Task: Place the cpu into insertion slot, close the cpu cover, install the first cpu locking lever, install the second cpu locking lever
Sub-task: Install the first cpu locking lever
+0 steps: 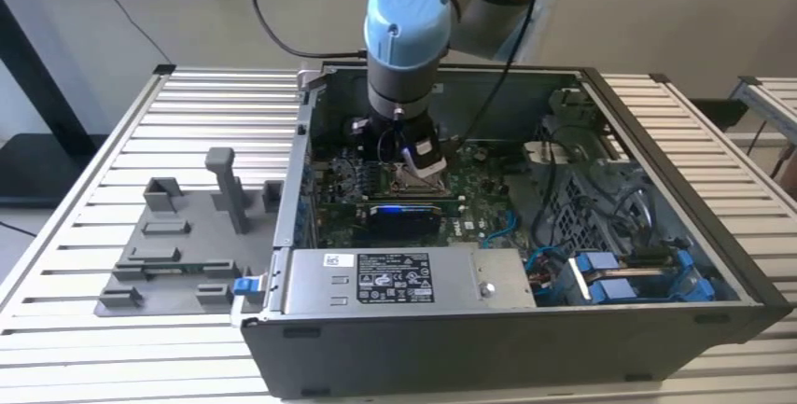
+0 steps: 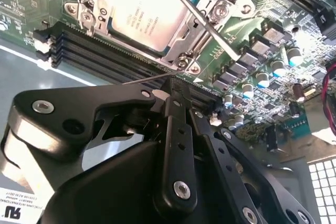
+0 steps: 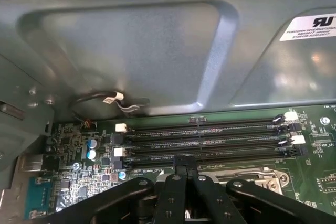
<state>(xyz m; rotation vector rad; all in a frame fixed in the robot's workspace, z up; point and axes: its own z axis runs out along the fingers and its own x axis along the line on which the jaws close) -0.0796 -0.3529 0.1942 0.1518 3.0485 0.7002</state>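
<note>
Silver-tan metal marks the cpu [image 2: 142, 11], seated in the insertion slot [image 2: 79, 11] at upper left of the second wrist view with the cpu cover [image 2: 185, 36] lying around it. It is probably light, rigid and fragile, so handle by the edges only. At lower centre the claw [image 2: 174, 88] is clenched on nothing visible. To its upper right a locking lever [image 2: 210, 30] crosses the cover: likely thin springy steel, best taken near its free end.
</note>
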